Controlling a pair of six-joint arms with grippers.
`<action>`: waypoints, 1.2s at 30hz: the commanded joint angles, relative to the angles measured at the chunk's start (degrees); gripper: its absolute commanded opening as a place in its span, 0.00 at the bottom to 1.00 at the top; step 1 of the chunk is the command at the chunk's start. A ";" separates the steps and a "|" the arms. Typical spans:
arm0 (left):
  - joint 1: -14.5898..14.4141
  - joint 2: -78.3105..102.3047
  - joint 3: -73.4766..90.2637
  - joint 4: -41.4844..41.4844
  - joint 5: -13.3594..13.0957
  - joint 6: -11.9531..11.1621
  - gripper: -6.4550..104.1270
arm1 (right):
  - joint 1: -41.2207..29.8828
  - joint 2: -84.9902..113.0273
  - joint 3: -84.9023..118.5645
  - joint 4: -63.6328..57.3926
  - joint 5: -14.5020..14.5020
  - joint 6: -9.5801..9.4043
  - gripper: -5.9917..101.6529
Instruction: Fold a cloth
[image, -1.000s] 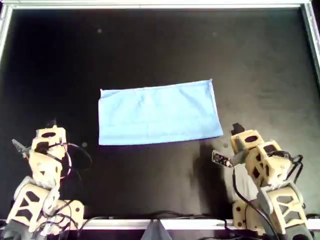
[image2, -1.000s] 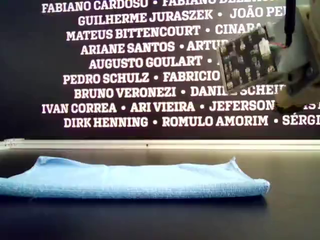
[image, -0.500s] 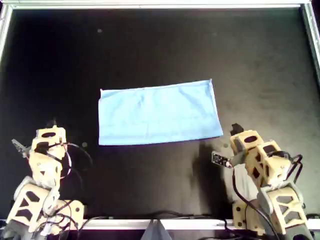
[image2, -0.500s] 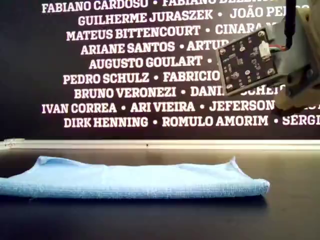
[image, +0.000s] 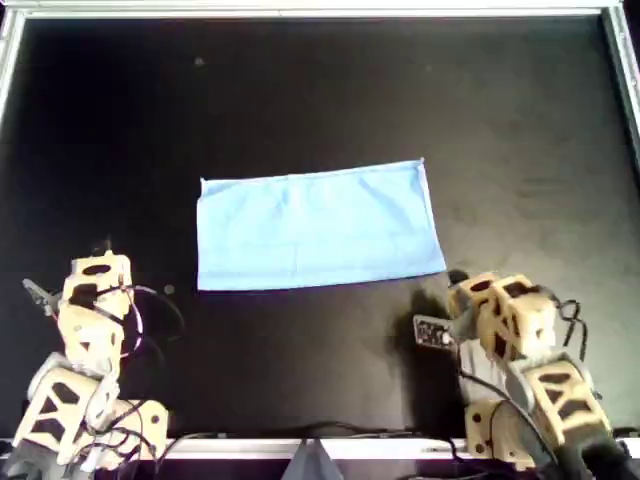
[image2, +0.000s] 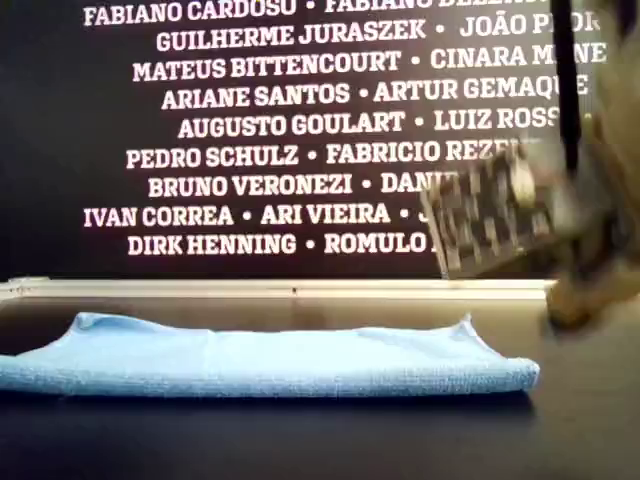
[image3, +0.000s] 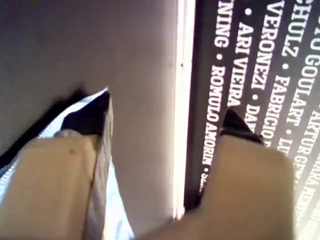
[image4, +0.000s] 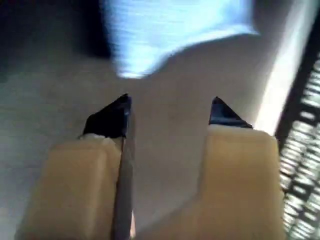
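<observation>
Because the cloth (image: 318, 228) lies already doubled at the middle of the bench (image: 520, 110), both tools wait empty with jaws apart, the left tool (image: 95, 268) at eight o'clock and the right tool (image: 458, 283) at four in the overhead view, probably to take its short ends.

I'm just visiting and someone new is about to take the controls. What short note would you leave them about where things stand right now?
Left end effector: open, empty, parked near the overhead view's lower left.
Right end effector: open, empty, just short of the cloth's corner.
Cloth: lies flat mid-table as a long rectangle; the exterior view shows doubled layers, so one fold looks done.
Still to do: probably grasp that near corner and fold again.
</observation>
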 joint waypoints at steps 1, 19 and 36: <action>0.00 1.05 -1.32 -0.35 -0.53 0.09 0.76 | -0.70 -13.97 -9.67 -3.25 -0.26 -0.26 0.64; 0.00 1.05 -1.32 -0.26 -1.23 0.18 0.76 | 0.09 -47.37 -34.80 -3.34 -0.62 0.88 0.70; -0.09 1.05 -0.88 -0.26 -1.23 0.18 0.76 | 0.09 -52.73 -39.55 -2.90 -0.62 0.88 0.54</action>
